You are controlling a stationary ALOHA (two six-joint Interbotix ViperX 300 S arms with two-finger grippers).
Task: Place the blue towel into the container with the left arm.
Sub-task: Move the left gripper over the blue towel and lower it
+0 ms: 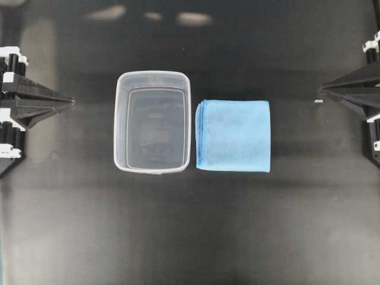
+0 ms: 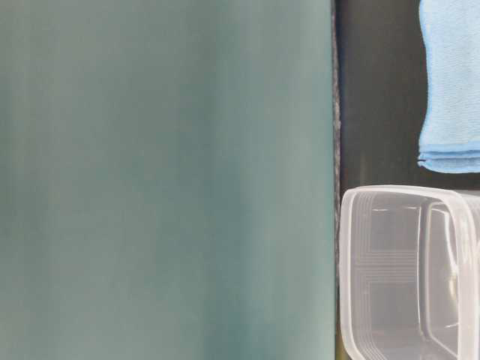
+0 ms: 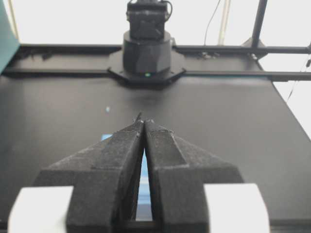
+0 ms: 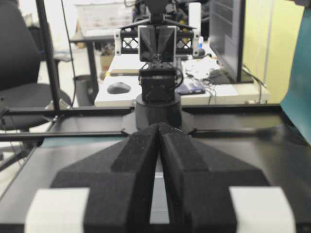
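Observation:
The blue towel [image 1: 233,135] lies folded flat on the black table, close against the right side of the clear container [image 1: 153,75], which stands empty. Both also show in the table-level view, the towel [image 2: 450,82] above the container [image 2: 409,270]. My left gripper [image 1: 71,102] is shut and empty at the far left, well apart from the container. In the left wrist view its jaws [image 3: 144,120] meet at the tips, with a sliver of towel [image 3: 144,174] showing behind them. My right gripper [image 1: 321,89] is shut and empty at the far right, apart from the towel; its tips [image 4: 159,125] meet.
A small pale blue speck [image 1: 319,101] lies on the table near the right gripper. A teal panel [image 2: 165,180] fills the left of the table-level view. The opposite arm bases [image 3: 146,48] [image 4: 156,97] stand at the table ends.

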